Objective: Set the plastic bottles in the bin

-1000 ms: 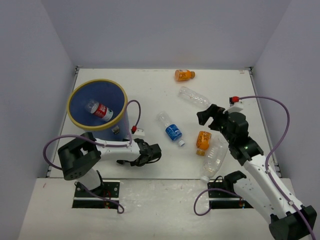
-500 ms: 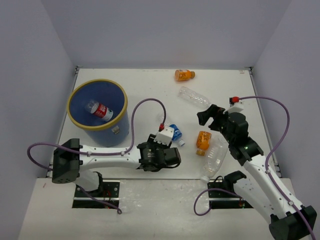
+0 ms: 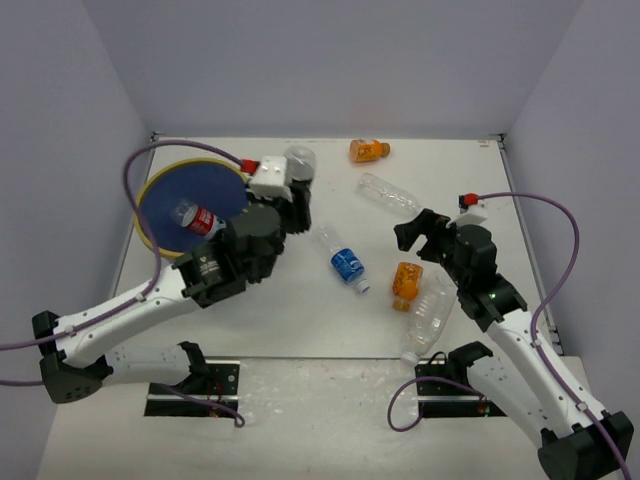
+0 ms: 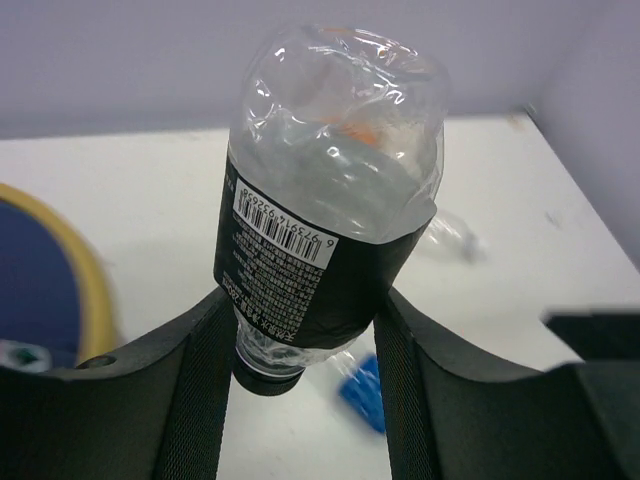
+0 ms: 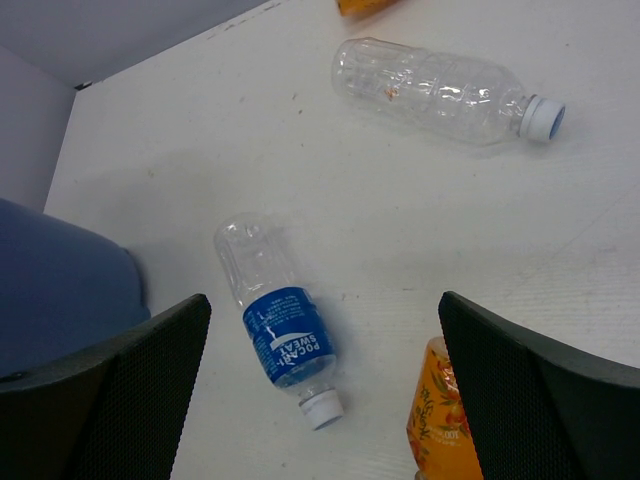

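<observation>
Bottle (image 4: pixel 330 180) clamped in left gripper (image 4: pixel 300 300), just right of bin (image 3: pixel 185 185); black barcode label shows only in wrist view. Right gripper (image 3: pixel 420 231) spread wide, holding nothing; its camera sees blue-label bottle (image 5: pixel 285 335).

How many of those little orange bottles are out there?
2. The far orange bottle lies by the table's back edge; the near orange bottle lies by the right gripper, beside a large clear bottle. The bin is partly covered, so another could be hidden.
</observation>
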You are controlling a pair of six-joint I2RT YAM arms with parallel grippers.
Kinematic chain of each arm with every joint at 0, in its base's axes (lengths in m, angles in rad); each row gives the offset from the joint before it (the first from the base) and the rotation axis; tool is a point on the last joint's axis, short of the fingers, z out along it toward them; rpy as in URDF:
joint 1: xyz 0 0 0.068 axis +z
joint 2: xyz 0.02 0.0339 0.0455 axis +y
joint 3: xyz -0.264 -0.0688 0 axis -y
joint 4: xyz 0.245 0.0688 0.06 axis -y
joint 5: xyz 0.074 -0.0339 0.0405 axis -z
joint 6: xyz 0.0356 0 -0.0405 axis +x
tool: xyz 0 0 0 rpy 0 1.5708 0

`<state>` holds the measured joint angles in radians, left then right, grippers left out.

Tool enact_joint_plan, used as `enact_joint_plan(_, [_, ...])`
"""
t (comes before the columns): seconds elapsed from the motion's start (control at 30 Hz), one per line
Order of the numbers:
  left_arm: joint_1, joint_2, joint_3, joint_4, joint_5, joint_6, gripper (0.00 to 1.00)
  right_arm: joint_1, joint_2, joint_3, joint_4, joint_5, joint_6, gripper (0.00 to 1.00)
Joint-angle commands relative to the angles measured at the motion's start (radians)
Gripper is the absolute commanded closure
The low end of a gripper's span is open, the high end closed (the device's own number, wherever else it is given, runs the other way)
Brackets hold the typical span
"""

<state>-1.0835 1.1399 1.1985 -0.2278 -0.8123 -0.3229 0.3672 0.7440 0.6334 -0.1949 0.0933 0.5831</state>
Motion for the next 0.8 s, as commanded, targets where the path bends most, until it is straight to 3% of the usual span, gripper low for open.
enact_joint_plan(0.0, [0.13,-0.074,0.073,0.12,-0.139,0.167,1.0,-0.002,-0.003,0.006,0.019,0.009,-0.007,0.01])
enact_joint_plan(0.2, [0.338,-0.177,0.053,-0.037,-0.288,0.009,1.0,-0.002,0.019,0.017,0.009,0.008,-0.008,0.01])
enact_joint_plan(0.33, [0.386,-0.265,-0.039,-0.131,-0.299,-0.101,1.0,-0.002,0.029,0.017,0.012,0.001,-0.008,0.01])
enact_joint_plan(0.5, [0.411,-0.267,-0.104,-0.312,-0.345,-0.3,0.97,-0.002,0.048,0.023,0.012,-0.011,-0.007,0.01])
enact_joint_plan(0.53, [0.418,-0.258,-0.102,-0.34,-0.338,-0.319,0.91,-0.002,0.05,0.024,0.01,-0.013,-0.008,0.01])
enact_joint_plan(0.57, [0.421,-0.251,-0.1,-0.354,-0.326,-0.328,0.78,-0.002,0.05,0.025,0.008,-0.013,-0.007,0.01])
enact_joint_plan(0.63, [0.424,-0.249,-0.097,-0.365,-0.31,-0.332,0.38,-0.002,0.049,0.023,0.008,-0.012,-0.005,0.01])
enact_joint_plan(0.7, [0.425,-0.251,-0.093,-0.36,-0.297,-0.322,0.09,-0.002,0.045,0.02,0.009,-0.009,-0.005,0.01])
enact_joint_plan(0.77, [0.425,-0.258,-0.084,-0.348,-0.267,-0.299,0.0,-0.002,0.042,0.02,0.011,-0.009,-0.005,0.01])
